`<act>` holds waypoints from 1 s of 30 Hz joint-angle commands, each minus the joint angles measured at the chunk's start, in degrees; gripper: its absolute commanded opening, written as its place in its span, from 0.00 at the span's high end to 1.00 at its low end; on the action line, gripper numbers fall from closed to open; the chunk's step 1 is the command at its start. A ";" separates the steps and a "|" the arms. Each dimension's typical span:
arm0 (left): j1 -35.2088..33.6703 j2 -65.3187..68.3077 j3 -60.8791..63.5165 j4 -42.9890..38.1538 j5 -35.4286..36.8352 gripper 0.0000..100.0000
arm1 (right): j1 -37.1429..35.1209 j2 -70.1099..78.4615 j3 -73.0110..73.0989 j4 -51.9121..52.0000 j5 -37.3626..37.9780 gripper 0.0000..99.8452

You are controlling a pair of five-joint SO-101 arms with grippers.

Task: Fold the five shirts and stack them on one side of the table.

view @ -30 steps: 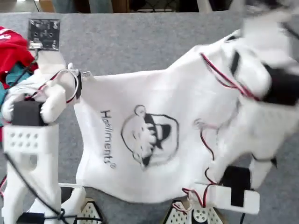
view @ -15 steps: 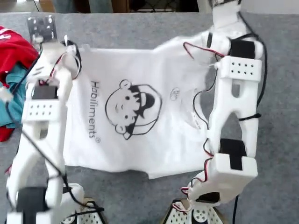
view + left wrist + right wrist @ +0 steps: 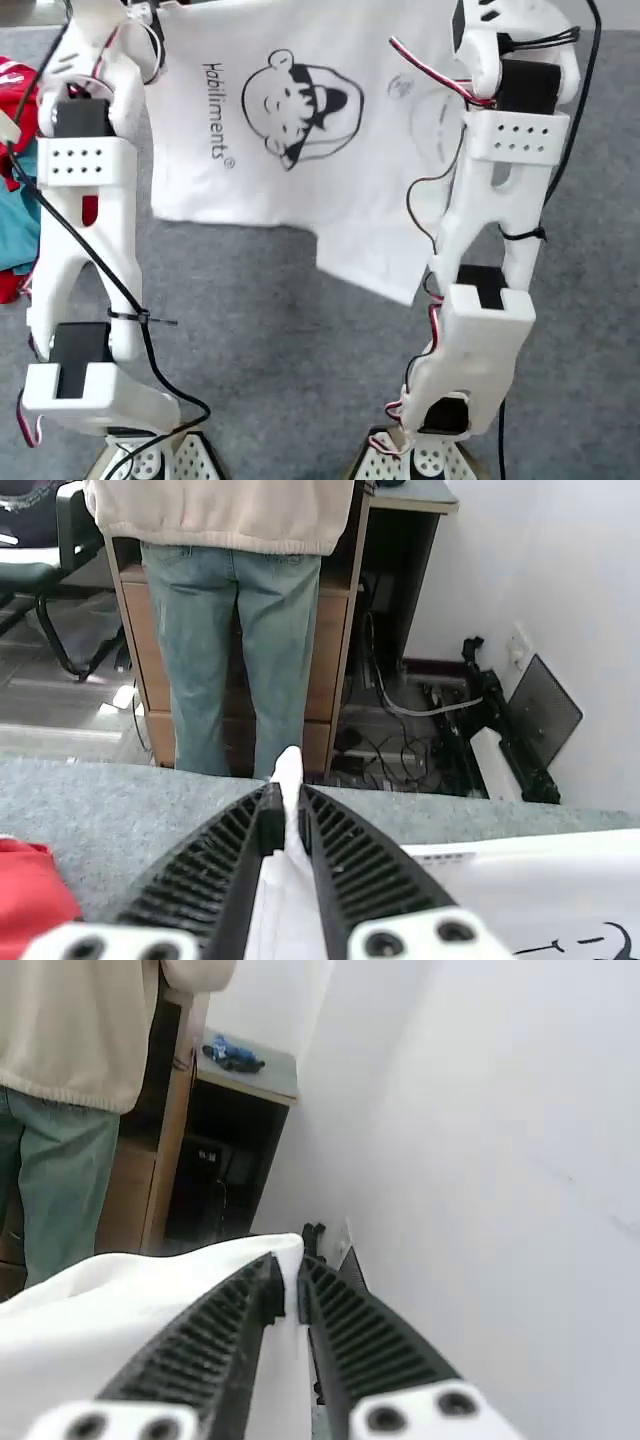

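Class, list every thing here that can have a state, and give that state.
white shirt: unfolded, print up, gripped at its far edge
left gripper: shut on white shirt
right gripper: shut on white shirt
red shirt: crumpled, not folded
teal shirt: crumpled, not folded

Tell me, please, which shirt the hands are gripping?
The white shirt with the cartoon face; the red shirt and teal shirt lie bunched aside, untouched.

White wall (image 3: 480,1110), wooden desk (image 3: 336,660)
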 commanded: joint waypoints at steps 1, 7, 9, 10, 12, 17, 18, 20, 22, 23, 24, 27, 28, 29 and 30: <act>-0.84 0.09 -6.73 3.34 0.44 0.97 | -0.79 0.04 -4.00 -1.49 -0.26 0.99; -1.10 2.64 -6.64 2.99 0.00 0.97 | -0.62 1.01 -2.59 1.05 -0.18 0.99; -1.27 4.31 -7.08 3.08 0.18 0.97 | -0.35 1.36 -2.33 1.23 -0.26 0.99; -1.27 4.92 -7.16 3.16 0.26 0.97 | -0.26 1.36 -2.07 1.41 -0.26 0.99; -1.27 4.84 -7.60 3.25 0.18 0.97 | -0.09 0.75 -2.95 2.81 -0.18 0.99; -1.36 -0.97 -13.49 9.32 0.09 0.97 | 0.35 -3.74 -10.24 11.43 -0.18 0.99; -1.36 -2.90 -15.08 11.60 0.00 0.97 | 0.35 -4.97 -12.09 13.98 -0.18 0.99; -1.36 -6.77 -18.33 16.53 0.00 0.97 | 0.35 -7.08 -15.69 19.16 -0.09 0.99; -1.19 -10.73 -20.18 21.63 0.00 0.97 | 0.35 -9.19 -18.95 24.53 -0.09 0.99; -1.19 -12.57 -21.14 24.26 0.00 0.97 | 0.35 -10.24 -20.53 27.34 -0.18 0.99; -1.10 -14.59 -21.76 26.73 0.00 0.97 | 0.35 -11.38 -22.20 29.98 -0.26 0.99; -0.92 -20.66 -22.55 33.14 0.00 0.97 | 0.35 -14.73 -26.68 36.66 -0.35 0.99; -1.01 -22.77 -22.55 34.99 0.00 0.97 | 0.35 -16.04 -28.00 38.33 -0.35 0.99; -0.92 -24.97 -22.55 36.84 0.00 0.97 | 0.35 -17.45 -28.26 39.47 -0.35 0.99; -1.01 -27.16 -22.55 38.77 0.00 0.97 | 0.35 -19.38 -28.09 40.18 -0.35 0.99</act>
